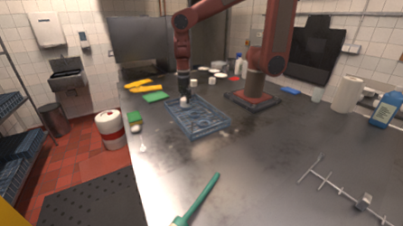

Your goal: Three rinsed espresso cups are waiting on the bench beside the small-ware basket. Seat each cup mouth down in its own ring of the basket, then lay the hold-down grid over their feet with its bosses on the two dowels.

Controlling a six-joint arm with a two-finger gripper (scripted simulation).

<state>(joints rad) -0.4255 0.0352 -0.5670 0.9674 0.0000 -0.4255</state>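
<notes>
The blue small-ware basket [197, 115] lies on the steel bench in front of the arm's base. A white espresso cup [183, 101] sits at its far end. My gripper [184, 98] stands open right over that cup and holds nothing. Two more white cups [193, 82] [212, 80] stand on the bench behind the basket. The grey hold-down grid [346, 189] lies flat on the bench near its front right corner, far from the basket.
A white drum [110, 129] stands on the floor left of the bench. A green-handled brush [192, 208] lies near the front edge. A green sponge [134, 117], coloured boards [145, 89], a paper roll [346, 94] and a blue bottle [386, 109] are also around.
</notes>
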